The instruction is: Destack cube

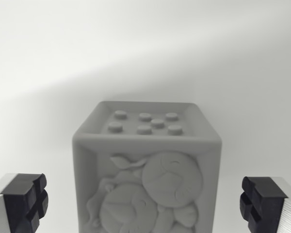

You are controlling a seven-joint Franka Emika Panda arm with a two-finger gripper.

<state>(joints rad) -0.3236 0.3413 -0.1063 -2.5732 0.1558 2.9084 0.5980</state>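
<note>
- I see one cube (146, 179), grey, standing on the white tabletop (48, 58).
- One side face carries seven raised studs (145, 123).
- My one gripper (144, 204) shows two black finger pads (25, 201), one at each lower corner of the wrist view.

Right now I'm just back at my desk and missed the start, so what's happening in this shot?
A robot arm's tool is lined up on a grey cube, its two black fingertips spread wide on either side without touching it. The cube shows seven raised dots on one side and a cartoon relief on top. Nothing is gripped. The cube stands on a white tabletop.
</note>
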